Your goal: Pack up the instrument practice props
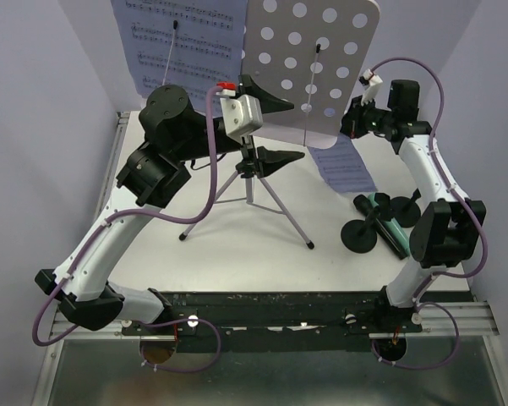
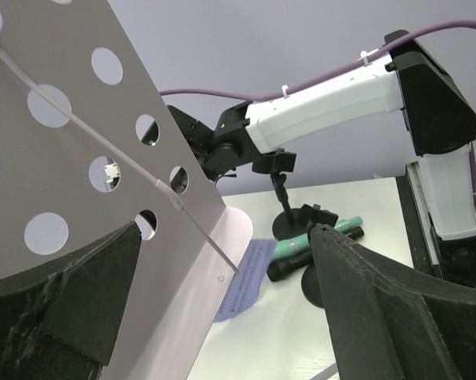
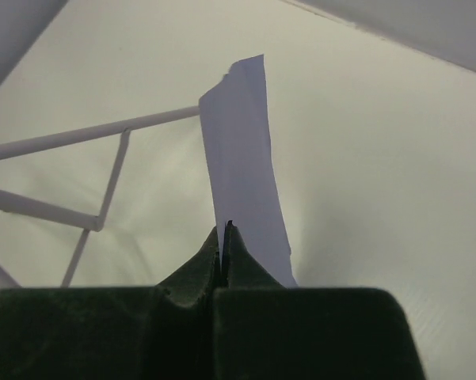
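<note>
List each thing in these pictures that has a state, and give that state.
Tripod, upright, legs spread.
Perforated plate, mounted, tilted.
Left tool, open, near the plate.
Right tool, shut on sheet-music page.
Microphone, lying flat.
Clip holders, standing on their bases.

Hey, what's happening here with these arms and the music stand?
Two robot arms are packing away music practice gear. The right arm's fingers are pinched shut on a sheet-music page near the lilac perforated plate. The left arm's fingers are open up by that plate, at the top of the tripod, gripping nothing. A teal microphone and two black clip holders sit on the table, not held.
</note>
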